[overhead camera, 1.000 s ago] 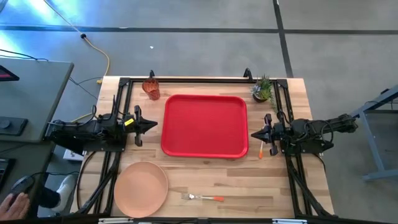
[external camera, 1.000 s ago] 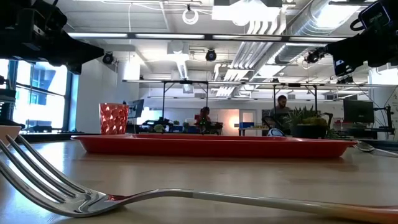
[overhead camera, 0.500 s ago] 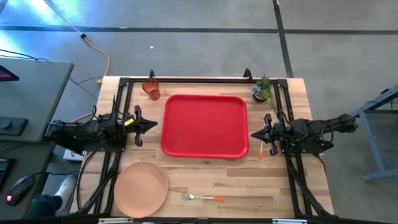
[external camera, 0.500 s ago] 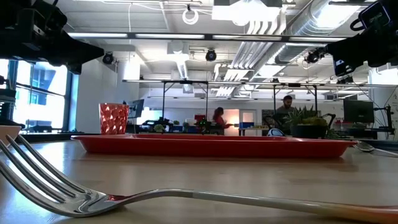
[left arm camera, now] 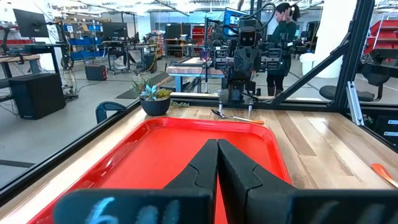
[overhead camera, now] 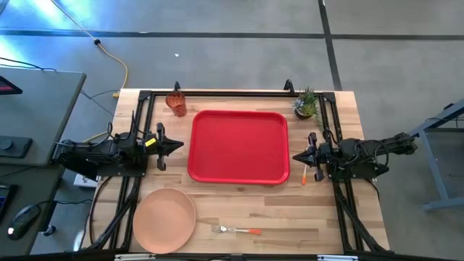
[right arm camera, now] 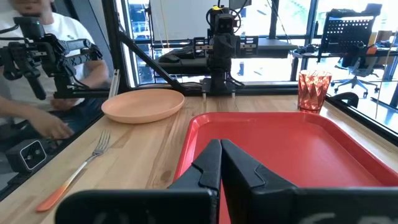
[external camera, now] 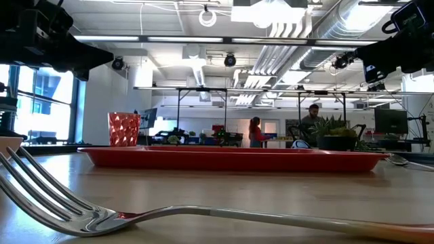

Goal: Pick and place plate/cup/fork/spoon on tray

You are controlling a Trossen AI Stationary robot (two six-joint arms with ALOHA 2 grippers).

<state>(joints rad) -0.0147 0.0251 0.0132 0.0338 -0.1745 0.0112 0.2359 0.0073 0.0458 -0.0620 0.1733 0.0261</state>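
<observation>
On the worktop (overhead camera: 348, 217) the fork (overhead camera: 235, 230) and plate (overhead camera: 164, 220) lie nearest, before the empty tray (overhead camera: 238, 146); both grippers, left (overhead camera: 176, 146) and right (overhead camera: 297, 156), flank it, jaws together; spoon (overhead camera: 304, 173) beside its right edge; cup (overhead camera: 176, 103) beyond its far-left corner.

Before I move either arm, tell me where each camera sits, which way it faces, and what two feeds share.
High: overhead, straight down on the bright red rectangular plastic tray; left gripper and right gripper flank it.
Low: table-top height beside the orange-handled metal fork, facing across into the room.
Left wrist: over shut fingers, across the tray toward the right arm.
Right wrist: over shut fingers, toward the round peach-pink plate and translucent red-orange cup.
All show the tray.
</observation>
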